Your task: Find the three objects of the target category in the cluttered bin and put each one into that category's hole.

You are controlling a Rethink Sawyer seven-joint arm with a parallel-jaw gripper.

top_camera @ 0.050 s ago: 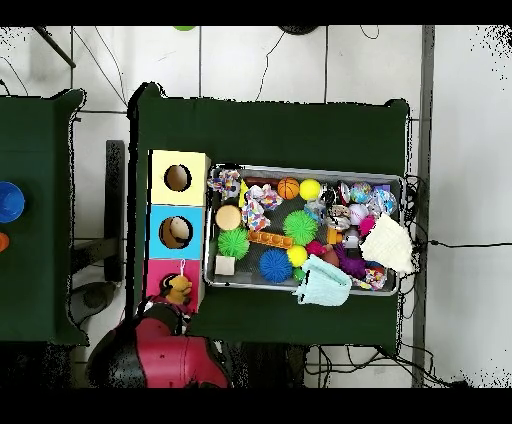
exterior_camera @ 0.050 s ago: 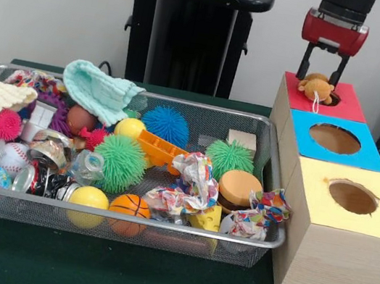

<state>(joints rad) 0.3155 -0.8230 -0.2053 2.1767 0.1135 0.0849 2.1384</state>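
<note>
On the green counter (exterior_camera @ 0.050 s ago: 150, 282) a wire basket (exterior_camera @ 0.050 s ago: 124, 220) is seen, crowded with balls, spiky pom-poms, crumpled printed cloths, a knitted rag and plastic bits. Just beside it a row of three wooden boxes is set: the yellow box (exterior_camera @ 0.050 s ago: 354, 215) nearest, the blue box (exterior_camera @ 0.050 s ago: 333, 141) behind it, the red box (exterior_camera @ 0.050 s ago: 323, 99) farthest. Each top is cut with a round hole.

The task's thing in play is judged to be the small brown plush toy (exterior_camera @ 0.050 s ago: 316, 85). It is seen lying on the red box, at the edge of that box's hole (exterior_camera @ 0.050 s ago: 332, 99), with a pale loop or tag hanging from it. In the overhead view the toy (top_camera @ 0.050 s ago: 179, 288) is shown at the same red top, not yet dropped through.

The toy is judged to be light, soft and easily squashed, with nothing fragile about it. A hold across its rounded body is judged best, since the loop would let it swing. Being plush, it is likely to catch on the hole's rim rather than slide.

Farthest back, the hand (exterior_camera @ 0.050 s ago: 322, 71) is held directly above the toy with its two fingers apart and nothing clamped between them.
</note>
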